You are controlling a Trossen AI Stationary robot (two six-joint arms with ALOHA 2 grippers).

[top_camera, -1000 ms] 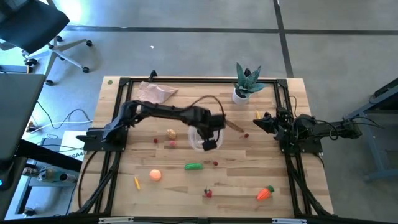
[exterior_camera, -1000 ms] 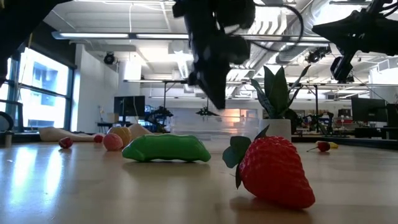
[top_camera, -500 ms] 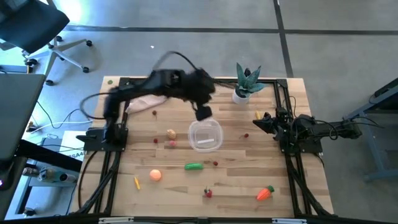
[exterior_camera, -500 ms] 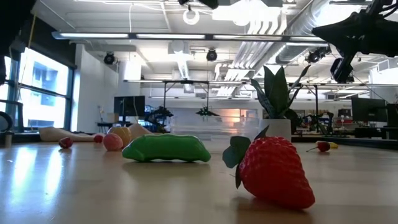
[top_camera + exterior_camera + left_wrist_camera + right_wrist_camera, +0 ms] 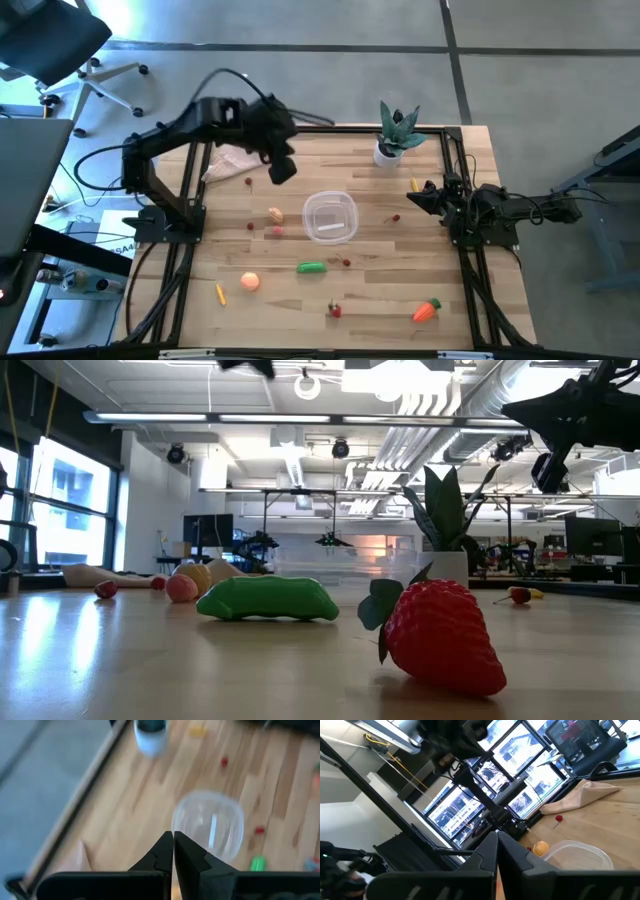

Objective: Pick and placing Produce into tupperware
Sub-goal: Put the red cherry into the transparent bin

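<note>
The left gripper [image 5: 282, 168] is held high above the table's [image 5: 380, 300] far left part, jaws together and empty. The round clear plastic tupperware [image 5: 330, 217] sits mid-table, seemingly empty. A retreat is judged next: the left arm draws back toward its base at the left. The right gripper [image 5: 415, 197] is parked at the right edge, jaws together.

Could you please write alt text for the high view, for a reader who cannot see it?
From above, a round clear plastic container sits mid-table on a wooden table, with small toy produce scattered around it. The left tool hangs shut beside a beige cloth; the right tool waits at the table's right side.
</note>
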